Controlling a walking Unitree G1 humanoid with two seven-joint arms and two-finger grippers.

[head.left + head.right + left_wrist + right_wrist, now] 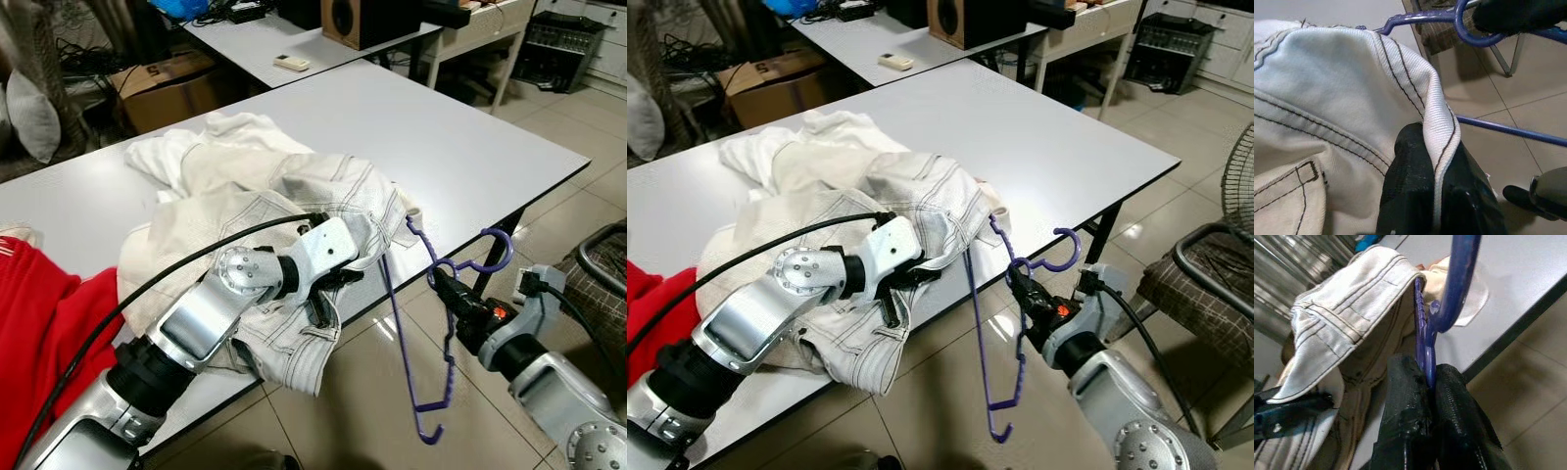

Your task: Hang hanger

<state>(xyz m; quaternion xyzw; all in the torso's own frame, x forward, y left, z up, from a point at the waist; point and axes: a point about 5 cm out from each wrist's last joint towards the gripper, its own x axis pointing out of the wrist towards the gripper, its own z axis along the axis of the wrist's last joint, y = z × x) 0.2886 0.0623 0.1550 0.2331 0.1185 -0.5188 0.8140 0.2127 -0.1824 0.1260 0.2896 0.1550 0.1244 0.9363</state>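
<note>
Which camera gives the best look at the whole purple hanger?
The left eye view: the purple hanger shows complete, hook to lower bar, held at its neck by the right tool beside the table edge. The right eye view nearly matches. The wrist views catch just the neck, the hook and short bar sections.

- the table (470, 147) runs across in front of the robot, with the garment (284, 196) heaped on its near-left part and drooping over the front edge
- left gripper (328, 294) sits at that drooping hem, clamped on it
- hanger (431, 323) hangs just off the table edge, right of the garment, upper arm tucked into the cloth
- right gripper (446, 284) pinches the hanger below its hook
- remote (291, 64) is on another table behind
</note>
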